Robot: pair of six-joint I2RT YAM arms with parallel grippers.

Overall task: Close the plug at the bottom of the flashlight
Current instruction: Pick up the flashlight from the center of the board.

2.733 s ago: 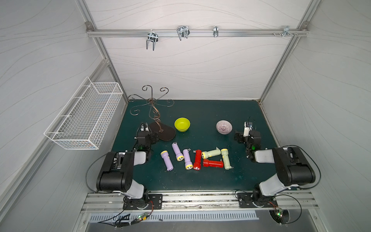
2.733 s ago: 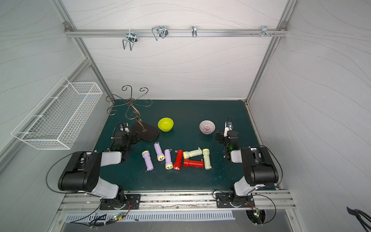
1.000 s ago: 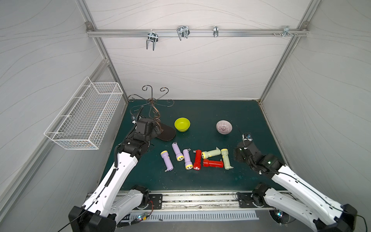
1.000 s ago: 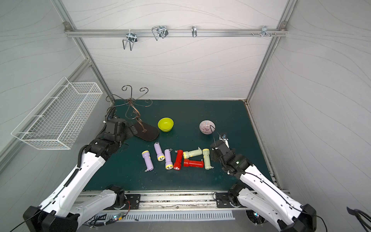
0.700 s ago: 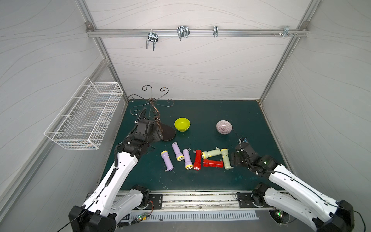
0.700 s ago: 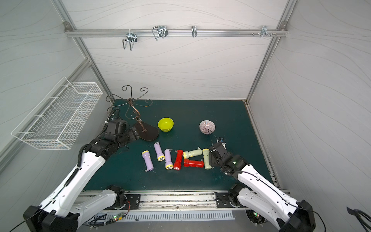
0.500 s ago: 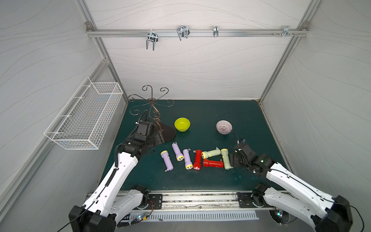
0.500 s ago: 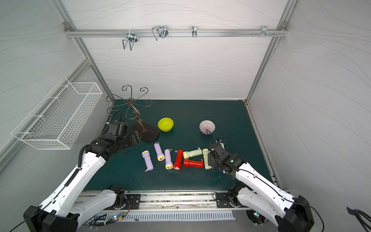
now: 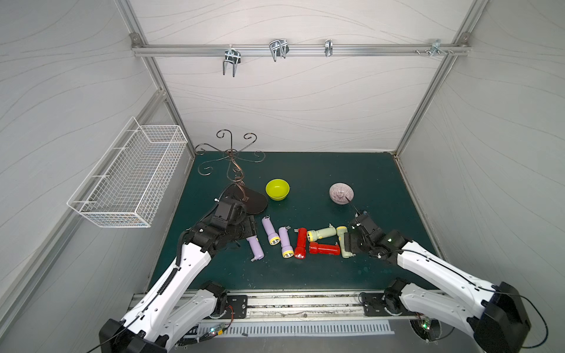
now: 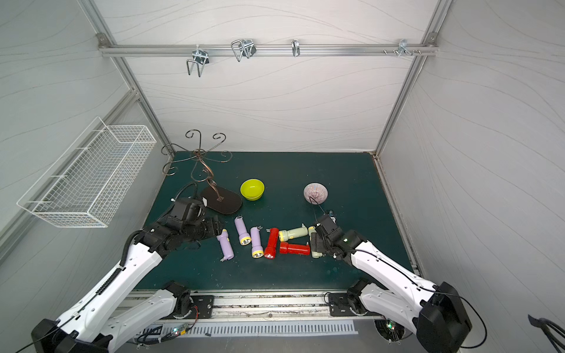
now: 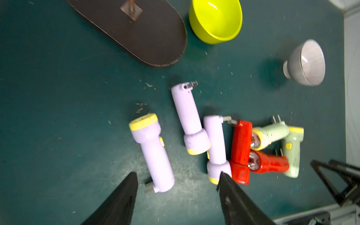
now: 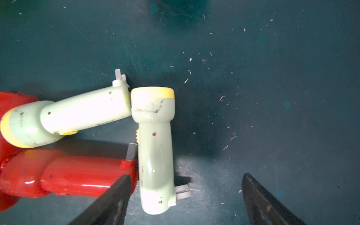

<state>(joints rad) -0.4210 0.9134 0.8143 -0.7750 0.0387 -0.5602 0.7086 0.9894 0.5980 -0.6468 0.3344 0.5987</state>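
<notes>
Several flashlights lie in a row on the green mat. My left gripper (image 9: 249, 227) (image 11: 178, 175) is open over the bottom end of the leftmost purple flashlight (image 9: 255, 248) (image 11: 153, 153). That flashlight's grey plug (image 11: 149, 188) sticks out sideways between the fingers, untouched. My right gripper (image 9: 351, 241) (image 12: 186, 176) is open over the rightmost pale green flashlight (image 12: 155, 146). This flashlight's plug (image 12: 182, 191) is also folded out, between the fingers. One right fingertip sits over the end of a red flashlight (image 12: 68, 179).
Between the two lie two more purple flashlights (image 9: 270, 230), an upright red one (image 9: 301, 243) and another pale green one (image 9: 321, 233). Behind them stand a yellow bowl (image 9: 277, 189), a striped bowl (image 9: 341, 192) and a metal hook stand (image 9: 244, 198). A wire basket (image 9: 131, 180) hangs on the left wall.
Both arms have come out of their folded pose and reached in over the flashlights. The left jaws have narrowed while moving toward the purple flashlight. The right gripper has shifted left onto the pale green one.
</notes>
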